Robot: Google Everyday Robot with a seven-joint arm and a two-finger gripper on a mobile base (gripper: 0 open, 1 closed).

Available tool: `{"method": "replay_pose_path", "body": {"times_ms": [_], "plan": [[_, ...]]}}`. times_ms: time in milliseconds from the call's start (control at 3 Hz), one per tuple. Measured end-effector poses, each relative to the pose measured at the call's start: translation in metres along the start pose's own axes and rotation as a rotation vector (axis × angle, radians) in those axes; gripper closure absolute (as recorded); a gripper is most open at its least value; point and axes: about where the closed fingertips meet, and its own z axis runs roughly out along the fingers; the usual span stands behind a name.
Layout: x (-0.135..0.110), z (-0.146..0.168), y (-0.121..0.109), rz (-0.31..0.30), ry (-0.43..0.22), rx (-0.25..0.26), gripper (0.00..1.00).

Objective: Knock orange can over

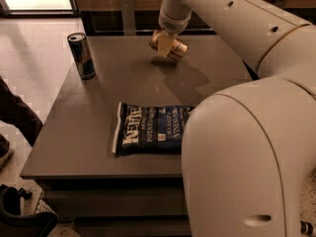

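a: pincer (166,39) position and state?
b: over the far side of the grey table (74,132), clenched on the orange can (174,48), which is tilted. cannot tell whether the can touches the surface.
a: surroundings?
b: slim blue can (81,56) upright at far left, chip bag (150,128) flat near the front. pale floor (34,48) to the left.

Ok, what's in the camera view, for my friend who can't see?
The gripper of a white robot arm hangs over the far side of a grey table, at a tilted golden-orange drink can. A slim blue-and-silver can stands upright far left, and a dark blue crisp bag lies flat near the front.
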Motion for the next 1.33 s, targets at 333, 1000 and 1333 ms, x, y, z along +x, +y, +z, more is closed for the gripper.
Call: {"method": "replay_pose_path", "body": {"times_ms": [333, 1000, 1333], "plan": [[0.000, 0.020, 0.005, -0.031, 0.036, -0.014, 1.00], [-0.008, 0.051, 0.024, -0.095, 0.075, -0.099, 0.84], [-0.008, 0.053, 0.025, -0.095, 0.078, -0.102, 0.59]]}}
